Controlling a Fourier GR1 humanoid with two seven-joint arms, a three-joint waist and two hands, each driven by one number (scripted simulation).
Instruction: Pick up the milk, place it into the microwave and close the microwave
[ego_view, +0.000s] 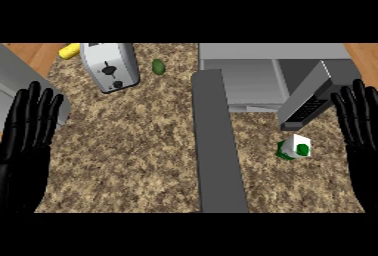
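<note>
Speckled brown granite counter (125, 150) fills the head view, crossed from top to bottom by a dark grey bar (215, 145) near its middle. At upper right stands the microwave (244, 75), its cavity exposed and its door (310, 97) swung open toward me, seen as the dark grey bar, and its control panel slanting down toward the counter's right part. The milk (296, 148), a small white carton with green markings, rests on the counter just below the lower end of the microwave's control panel, to the right of the grey bar.

The right hand (359, 125) shows at the right edge of the view, fingers straight and pointing up, holding nothing; the milk lies to its left and slightly lower than its fingertips, near but apart from it. The left hand (28, 125) shows at the left edge, likewise open with straight fingers pointing up, well apart from the milk, with the grey bar between them.

At upper left a silver toaster (109, 66) lies tilted on the counter, a yellow object (69, 50) just beside its upper left corner, and a small green oval object (159, 66) to its right.
</note>
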